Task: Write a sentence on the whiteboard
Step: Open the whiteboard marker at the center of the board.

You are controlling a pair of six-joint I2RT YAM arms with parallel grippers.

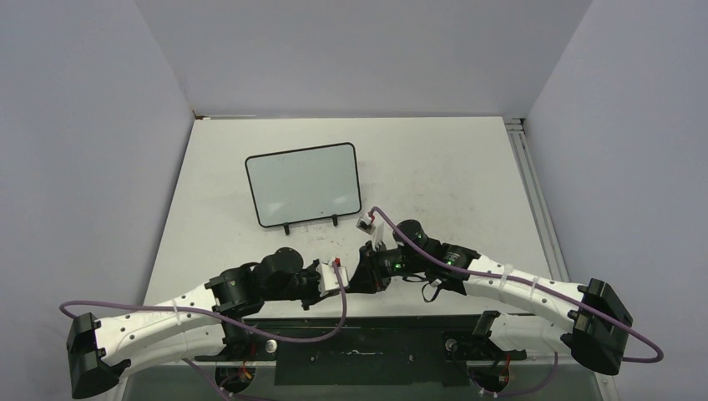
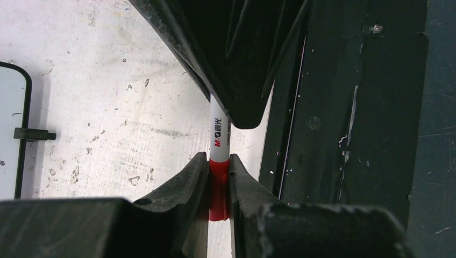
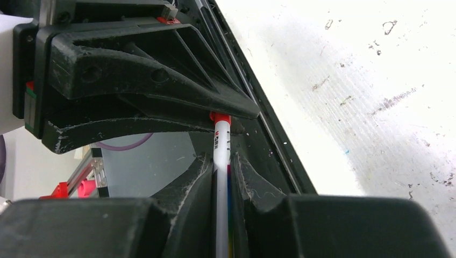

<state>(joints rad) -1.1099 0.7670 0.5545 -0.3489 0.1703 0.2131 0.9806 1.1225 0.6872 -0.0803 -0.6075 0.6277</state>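
Note:
The whiteboard (image 1: 304,185) lies on the white tabletop at the middle left, its two black feet toward the arms. Its surface is blank and no sentence shows on it. Its corner and one foot show in the left wrist view (image 2: 8,129). A white marker (image 2: 219,134) with a red cap (image 2: 219,188) is held between both grippers above the table's near edge. My left gripper (image 2: 219,161) is shut on the red cap. My right gripper (image 3: 221,161) is shut on the white barrel (image 3: 221,145). In the top view the left gripper (image 1: 334,278) and the right gripper (image 1: 363,276) meet tip to tip.
The black frame strip (image 2: 349,107) runs along the table's near edge under the grippers. A metal rail (image 1: 526,184) lines the table's right side. Grey walls enclose the left, back and right. Purple cables (image 1: 292,334) trail from both arms.

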